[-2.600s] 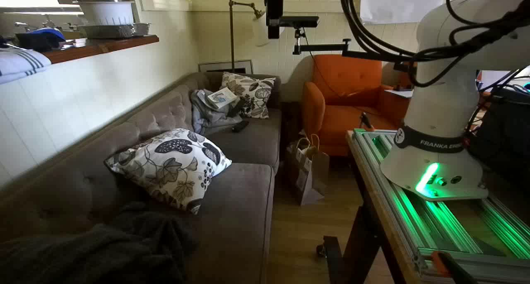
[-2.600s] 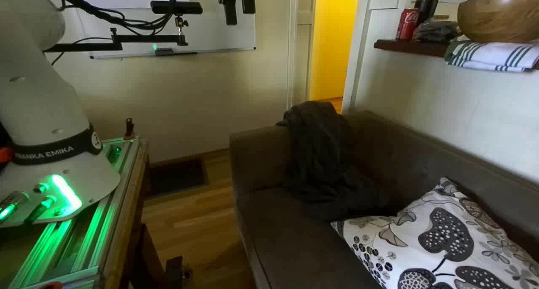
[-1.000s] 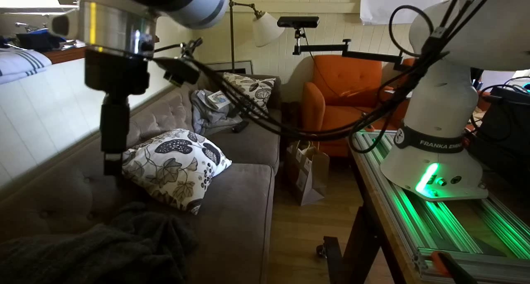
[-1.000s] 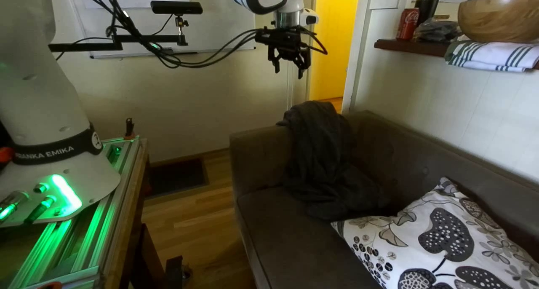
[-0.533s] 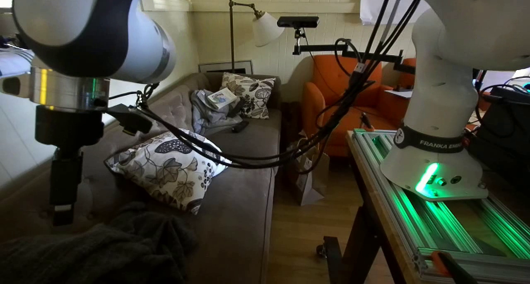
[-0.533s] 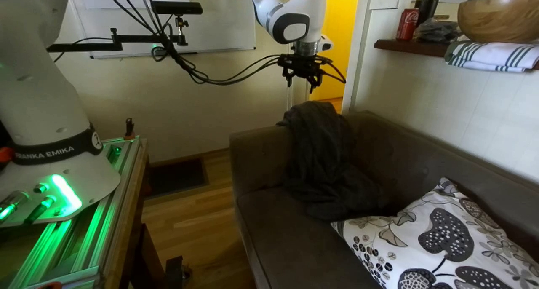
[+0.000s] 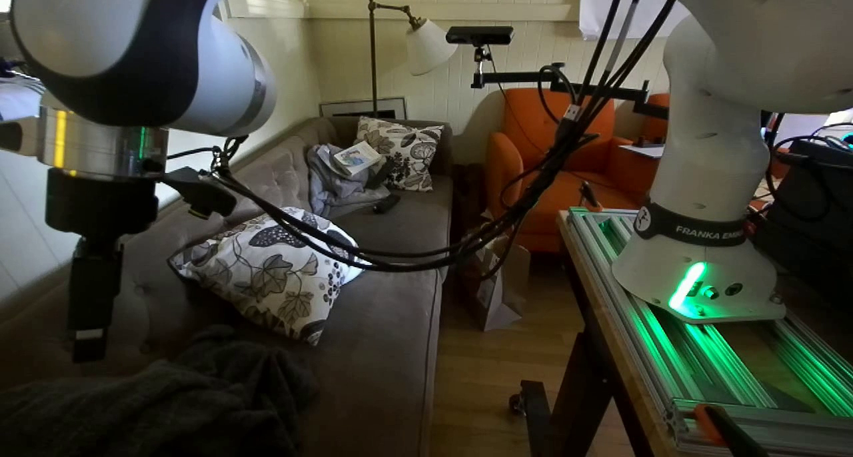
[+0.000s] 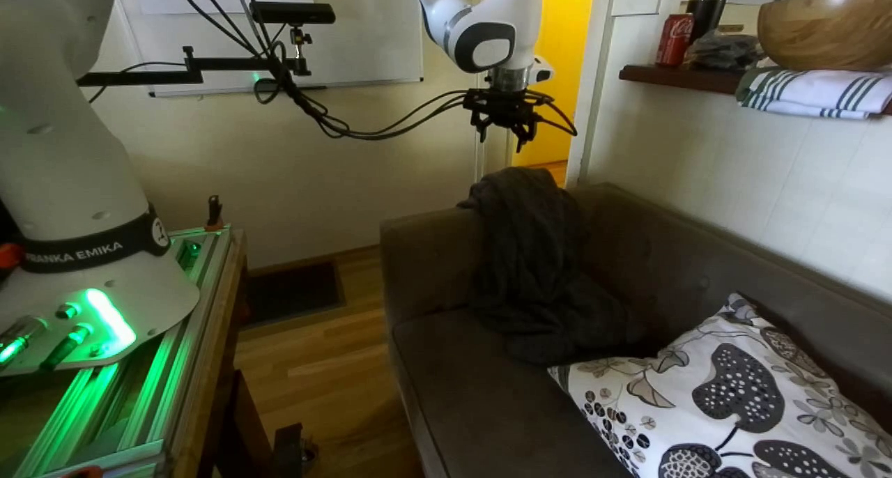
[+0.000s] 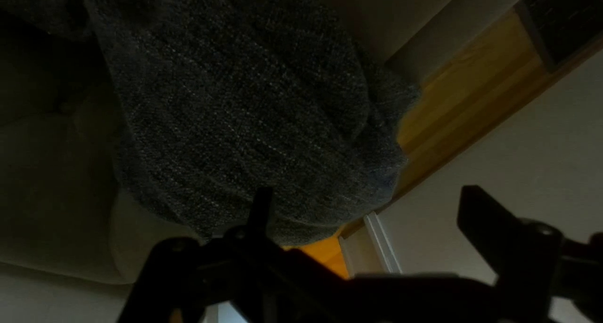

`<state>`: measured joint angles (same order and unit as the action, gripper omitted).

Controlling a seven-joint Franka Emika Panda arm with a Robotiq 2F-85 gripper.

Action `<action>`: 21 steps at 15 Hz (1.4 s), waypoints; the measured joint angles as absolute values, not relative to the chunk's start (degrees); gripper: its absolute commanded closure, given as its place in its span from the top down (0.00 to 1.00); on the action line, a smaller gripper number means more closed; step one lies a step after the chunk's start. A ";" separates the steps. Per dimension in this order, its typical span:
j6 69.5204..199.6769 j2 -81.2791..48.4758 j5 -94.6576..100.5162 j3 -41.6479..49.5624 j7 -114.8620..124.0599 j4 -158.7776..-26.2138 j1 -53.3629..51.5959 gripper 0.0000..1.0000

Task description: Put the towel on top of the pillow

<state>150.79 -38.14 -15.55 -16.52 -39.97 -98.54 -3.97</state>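
The base (image 7: pixel 723 264) stands upright, its light strip (image 7: pixel 688 286) lit green. The white arm (image 8: pixel 481 35) reaches well out from the base, and its middle section is out of my sight. The wrist (image 7: pixel 100 144) is pointed downward, close to vertical from where I stand. Below it the black gripper (image 8: pixel 500 143) hangs in the air, its two fingers (image 9: pixel 490 229) directed down and spread well apart, a clear gap showing between them.

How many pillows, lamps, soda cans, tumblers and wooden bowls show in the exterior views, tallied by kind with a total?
Near pillow and far pillow: 2
Floor lamp: 1
Red soda can: 1
Dark tumbler: 1
Wooden bowl: 1
Total: 6
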 measured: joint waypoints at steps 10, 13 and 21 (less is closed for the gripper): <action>148.66 -58.02 -3.40 -16.34 -42.47 -76.42 -4.78 1.00; 145.56 -64.15 -2.95 -16.55 -44.33 -68.76 -5.47 0.66; 135.76 -75.08 -2.97 -17.55 -46.45 -53.24 -7.18 0.08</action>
